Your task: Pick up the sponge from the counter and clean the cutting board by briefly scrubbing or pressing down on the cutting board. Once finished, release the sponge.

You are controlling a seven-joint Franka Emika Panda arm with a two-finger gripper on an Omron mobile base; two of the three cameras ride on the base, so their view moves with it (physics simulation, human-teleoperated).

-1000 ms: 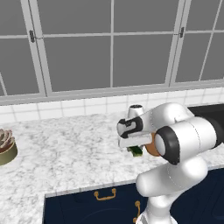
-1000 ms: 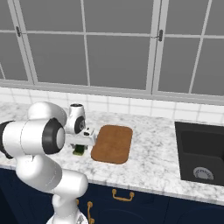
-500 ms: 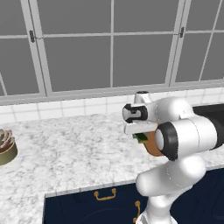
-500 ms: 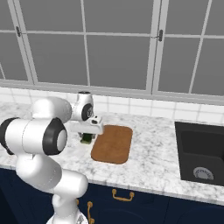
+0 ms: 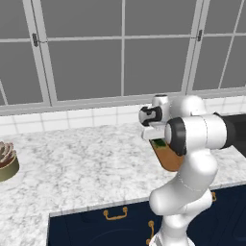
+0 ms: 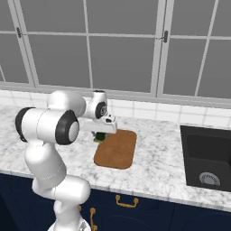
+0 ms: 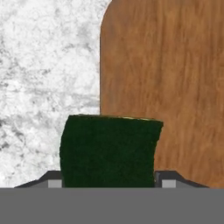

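Centrally, the hand (image 7: 107, 183) grips the sponge (image 7: 109, 151), its two fingers closed against the block's opposite sides; the dark green face fills the space between them. Held above the left edge of the cutting board (image 7: 170, 83), the sponge overlaps both wood and marbled table (image 7: 43, 65). From the right base view, the sponge (image 6: 99, 137) hangs under the hand (image 6: 103, 134) at the board's (image 6: 118, 150) far-left corner, apparently just clear of it. A black sink (image 6: 210, 155) lies to the right.
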